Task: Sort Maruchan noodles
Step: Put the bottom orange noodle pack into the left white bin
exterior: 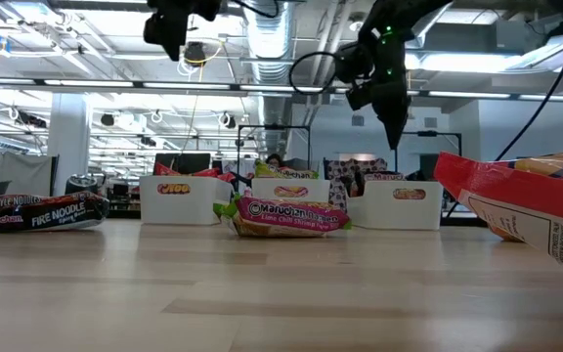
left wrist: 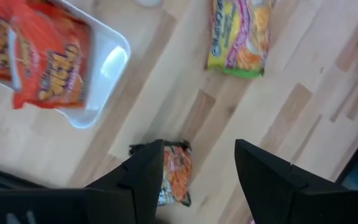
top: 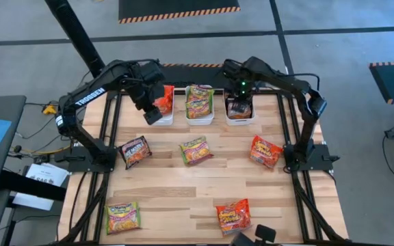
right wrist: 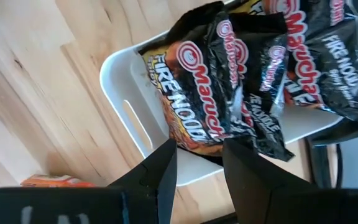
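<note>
Three white bins stand at the table's far edge. The left bin (top: 169, 121) holds a red-orange packet (left wrist: 39, 56), the middle bin (top: 200, 121) green-yellow packets (top: 200, 100), and the right bin (right wrist: 126, 93) black packets (right wrist: 253, 68). Loose noodle packets lie flat on the table: black (top: 135, 151), green-yellow (top: 195, 150), red-orange (top: 265, 151), green-yellow (top: 123, 216) and red-orange (top: 234, 216). My left gripper (left wrist: 197, 152) hangs open above the left bin's near end, holding nothing. My right gripper (right wrist: 197, 149) hangs open above the right bin, pointing down, with nothing between its fingers.
Dark frame rails run along the table's left and right sides beside each arm's base (top: 101, 160). Bare wooden table top (top: 176, 191) lies between the loose packets. A dark object (top: 262, 234) sits at the table's near edge.
</note>
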You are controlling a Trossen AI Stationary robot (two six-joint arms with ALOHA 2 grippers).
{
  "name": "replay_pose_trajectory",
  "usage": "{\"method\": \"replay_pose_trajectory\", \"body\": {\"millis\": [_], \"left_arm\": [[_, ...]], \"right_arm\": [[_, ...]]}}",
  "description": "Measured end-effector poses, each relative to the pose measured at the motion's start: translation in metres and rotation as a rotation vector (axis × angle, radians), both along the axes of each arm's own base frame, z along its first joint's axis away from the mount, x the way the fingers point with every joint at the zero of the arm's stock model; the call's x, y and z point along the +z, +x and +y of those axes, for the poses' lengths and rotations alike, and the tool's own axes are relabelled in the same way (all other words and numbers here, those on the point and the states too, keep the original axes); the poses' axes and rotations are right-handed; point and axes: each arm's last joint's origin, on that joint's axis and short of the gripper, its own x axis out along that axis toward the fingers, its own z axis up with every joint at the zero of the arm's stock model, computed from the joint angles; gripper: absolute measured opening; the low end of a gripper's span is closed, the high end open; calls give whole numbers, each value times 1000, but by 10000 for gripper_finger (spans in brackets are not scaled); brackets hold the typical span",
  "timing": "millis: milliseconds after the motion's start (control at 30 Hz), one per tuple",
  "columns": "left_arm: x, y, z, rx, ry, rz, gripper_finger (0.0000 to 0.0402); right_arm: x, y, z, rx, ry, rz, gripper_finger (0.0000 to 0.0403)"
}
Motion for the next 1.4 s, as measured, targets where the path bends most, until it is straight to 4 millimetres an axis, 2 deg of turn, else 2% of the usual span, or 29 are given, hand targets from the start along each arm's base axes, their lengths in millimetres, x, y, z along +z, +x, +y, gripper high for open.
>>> {"method": "replay_pose_trajectory", "body": {"millis": [200,433,567,867,1200,1400], "left_arm": [[-5,10,-1,-7,-8,-3,183],[-5,35,-4,-60,-38,-167,183],[-3,48,-12,-158,-36,-256,183],[-13,73,-42,-312,-67,-265,183],[-24,91,-87,-465,-89,-236,183],[-22,93,-114,-549,-121,-252,183]], "right_arm": [[25,-18,2,-24,-48,-59,152],[60,-40,18,-90,-119,-162,152],[80,-52,36,-163,-142,-224,152],[118,-73,89,-289,-158,-409,152],[132,-77,131,-419,-74,-521,152],[131,-71,160,-376,19,-508,152]]}}
